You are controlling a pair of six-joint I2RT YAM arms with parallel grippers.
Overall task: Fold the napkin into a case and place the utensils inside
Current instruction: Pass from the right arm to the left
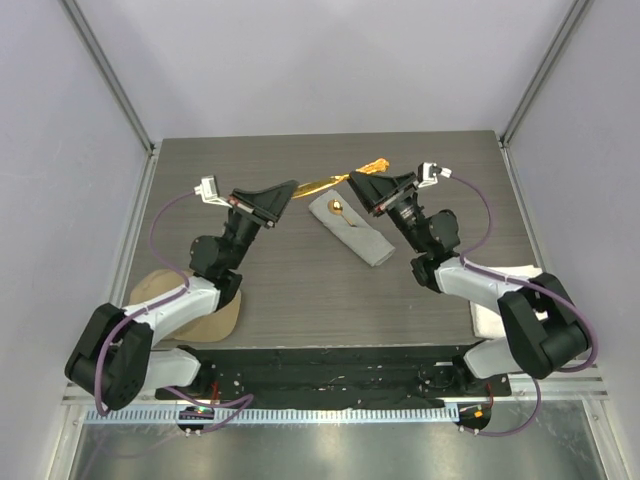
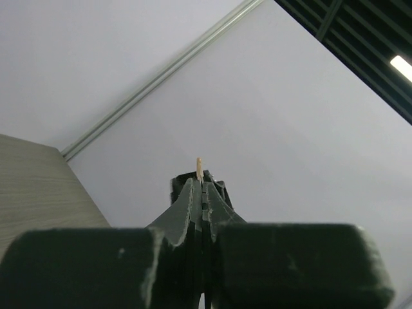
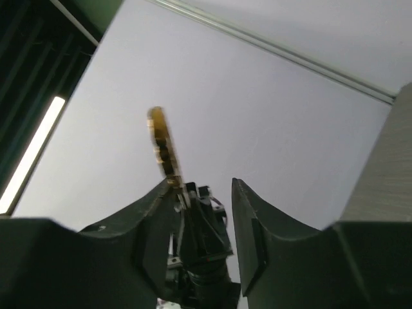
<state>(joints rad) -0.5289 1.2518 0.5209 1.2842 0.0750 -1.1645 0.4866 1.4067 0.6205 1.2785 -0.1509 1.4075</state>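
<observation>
The orange-yellow utensil (image 1: 335,178) hung above the bench (image 1: 300,290), its long axis running left to right. The left gripper (image 1: 292,188) was clamped on its left end, and the right gripper (image 1: 358,184) stood apart around it. The case (image 1: 368,243) lay below, nearer the right arm.

Left gripper (image 1: 292,187) raised and clamped, right gripper (image 1: 358,188) facing it, jaws parted

The case (image 1: 362,240) is showing plain light grey, the spoon (image 1: 337,208) gleaming gold. The utensil (image 1: 333,181) is glowing orange-yellow over the table (image 1: 300,290) and its dark grey-brown wood grain.
</observation>
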